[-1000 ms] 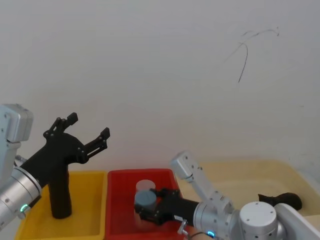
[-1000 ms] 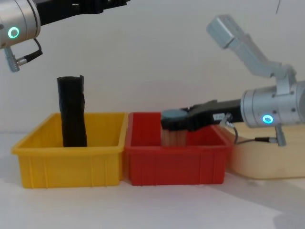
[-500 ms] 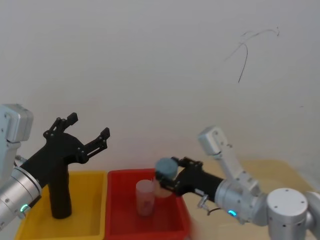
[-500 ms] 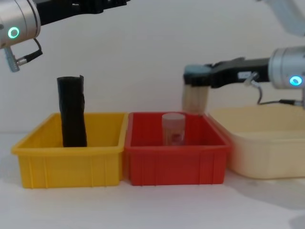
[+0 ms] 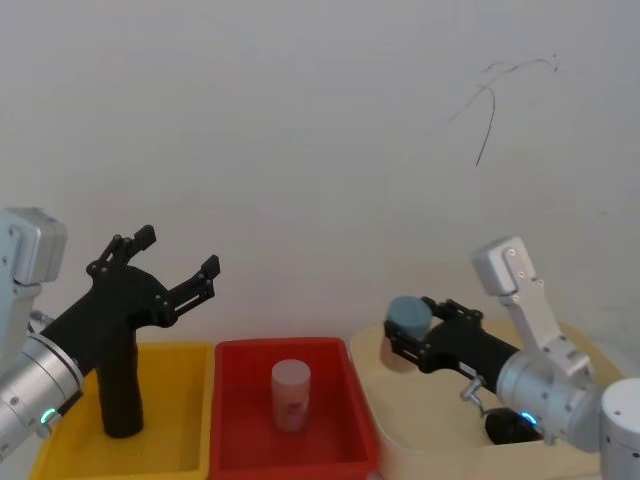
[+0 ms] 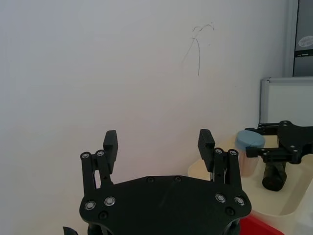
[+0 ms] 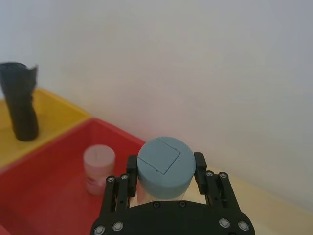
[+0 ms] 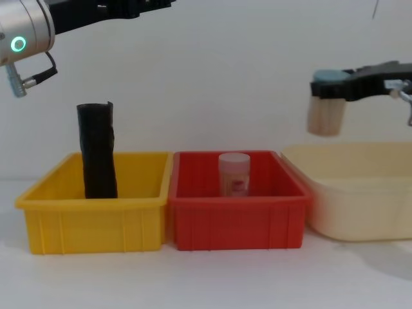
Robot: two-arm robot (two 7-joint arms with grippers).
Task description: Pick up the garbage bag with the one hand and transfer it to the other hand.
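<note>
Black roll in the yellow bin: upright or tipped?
Upright: the black roll stands on end in the yellow bin, its top above the rim.

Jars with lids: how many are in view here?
2. One blue-lidded jar is held by the right gripper above the cream tub; one pale-lidded jar stands in the red bin. None appears hidden.

My left arm [image 8: 38,26] runs off the chest view's top left edge, fingers cut away. My right gripper [image 8: 335,87] leaves its right edge. In the head view my own gripper covers most of the garbage bag [image 5: 513,427] in the beige tub [image 5: 400,440], the bag's shape untellable.
</note>
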